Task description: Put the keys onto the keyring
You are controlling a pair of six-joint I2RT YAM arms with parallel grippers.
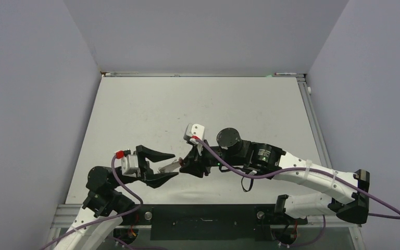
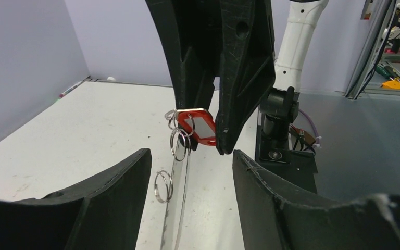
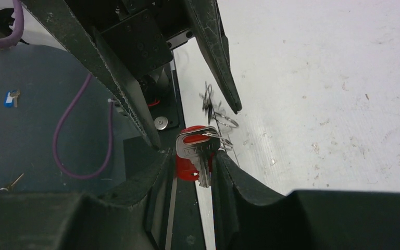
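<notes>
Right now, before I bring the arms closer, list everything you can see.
silver metal key with an oblong red plastic tag: one, silver and red, pinched in the right gripper.
flat pale grey hoop keyring: one, pale grey, edge-on between the fingers of the left gripper.
small metal wire loops: at least three, silver, along the keyring's rim beside the red tag.
table: one, white, under both arms.
purple cables: two, purple, one along each arm.
left gripper: one, black, open, a finger on either side of the keyring.
right gripper: one, black, shut on the key.
</notes>
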